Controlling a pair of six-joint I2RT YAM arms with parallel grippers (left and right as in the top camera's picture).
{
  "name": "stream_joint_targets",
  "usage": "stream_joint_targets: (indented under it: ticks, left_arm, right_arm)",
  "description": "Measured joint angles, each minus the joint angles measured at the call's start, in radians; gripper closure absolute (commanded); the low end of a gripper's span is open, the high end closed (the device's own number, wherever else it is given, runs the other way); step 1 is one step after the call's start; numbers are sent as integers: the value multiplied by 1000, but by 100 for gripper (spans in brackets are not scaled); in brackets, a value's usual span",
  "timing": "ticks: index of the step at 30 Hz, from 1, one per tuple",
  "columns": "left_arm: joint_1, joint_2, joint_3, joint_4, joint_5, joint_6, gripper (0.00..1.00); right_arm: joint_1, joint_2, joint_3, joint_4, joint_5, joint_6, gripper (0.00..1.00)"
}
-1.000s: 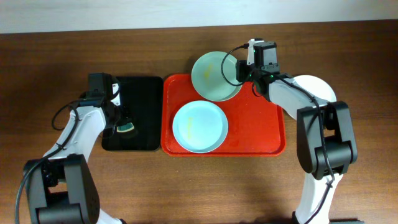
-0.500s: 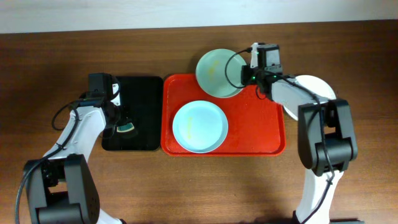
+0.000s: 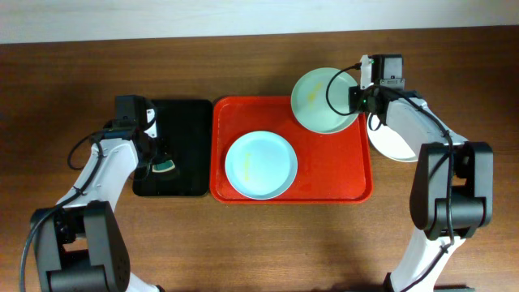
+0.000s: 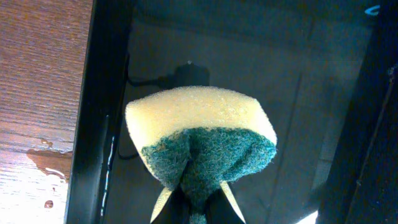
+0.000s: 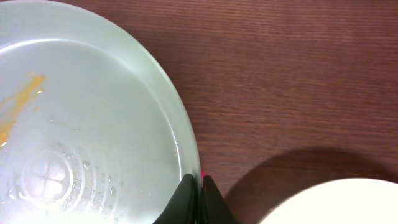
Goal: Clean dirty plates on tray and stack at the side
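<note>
We see the right gripper (image 5: 199, 184) clenched on the rim of the pale mint plate (image 3: 323, 101), which overhangs the red tray (image 3: 328, 177) at its one o'clock corner, a yellow smear showing. The pale blue plate (image 3: 260, 165) lies in the tray toward eight o'clock. The white plate (image 3: 403, 144) rests on the table at the tray's three o'clock. The left gripper (image 4: 193, 202) pinches a sponge (image 4: 200, 137) over the black tray (image 3: 185, 122).

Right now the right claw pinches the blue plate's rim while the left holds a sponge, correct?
No: the right gripper pinches the rim of the mint green plate, as the overhead view shows. The left gripper does hold the sponge.
</note>
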Motion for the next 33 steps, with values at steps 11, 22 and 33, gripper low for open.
stream_joint_targets:
  ticks: [11,22,33]
  left_arm:
    - [0,0,0,0,0,0,96]
    - [0,0,0,4,0,0,96]
    - [0,0,0,18,12,23,100]
  right_arm:
    - [-1,-22,0,-53,49,-37,52]
    - [82,-389,60,-708,-256,39,64]
    - [246,-378,-36,-793,-433,129,69]
